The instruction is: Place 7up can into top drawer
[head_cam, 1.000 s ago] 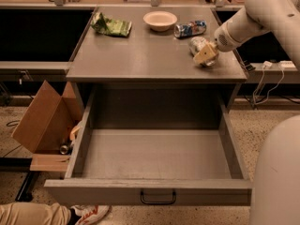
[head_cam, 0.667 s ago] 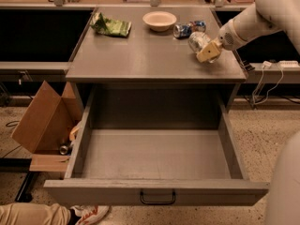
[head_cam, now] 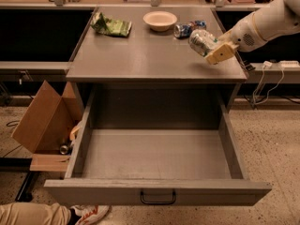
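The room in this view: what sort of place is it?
Probably a robot test lab, not a home: a grey counter with an open drawer, a cardboard box and cables beside it, and the tool holding a can above the counter's right side.

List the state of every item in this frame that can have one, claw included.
7up can: gripped in the claw, tilted, lifted off the counter.
claw: shut on the 7up can, over the counter's right side.
top drawer: pulled open, nothing inside.
bowl: upright, looks empty.
blue can: lying on its side.
green bag: crumpled, lying flat.
cardboard box: open, tilted.
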Controlling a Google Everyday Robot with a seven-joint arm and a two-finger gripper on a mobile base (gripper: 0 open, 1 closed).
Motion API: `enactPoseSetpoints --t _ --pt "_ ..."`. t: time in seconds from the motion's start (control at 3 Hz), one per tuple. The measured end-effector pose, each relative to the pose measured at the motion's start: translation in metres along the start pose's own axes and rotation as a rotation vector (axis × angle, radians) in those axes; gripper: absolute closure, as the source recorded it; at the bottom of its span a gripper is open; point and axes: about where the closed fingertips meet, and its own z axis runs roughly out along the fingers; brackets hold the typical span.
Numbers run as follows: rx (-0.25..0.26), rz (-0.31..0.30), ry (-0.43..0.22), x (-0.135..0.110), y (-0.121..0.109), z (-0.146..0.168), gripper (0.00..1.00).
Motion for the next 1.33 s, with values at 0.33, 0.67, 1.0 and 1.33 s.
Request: enactPoseSetpoints --t 0.33,0.67,1.0,1.33 --pt "0.000 0.000 0.000 0.000 0.000 0.000 1.00" --pt "-0.052 -0.064 0.034 0.003 0.019 -0.005 1.00" --pt "-0.119 -0.168 0.069 0.005 0.056 -0.022 1.00" --pt "-0.190 -0.240 0.102 0.014 0.117 -0.036 1.00"
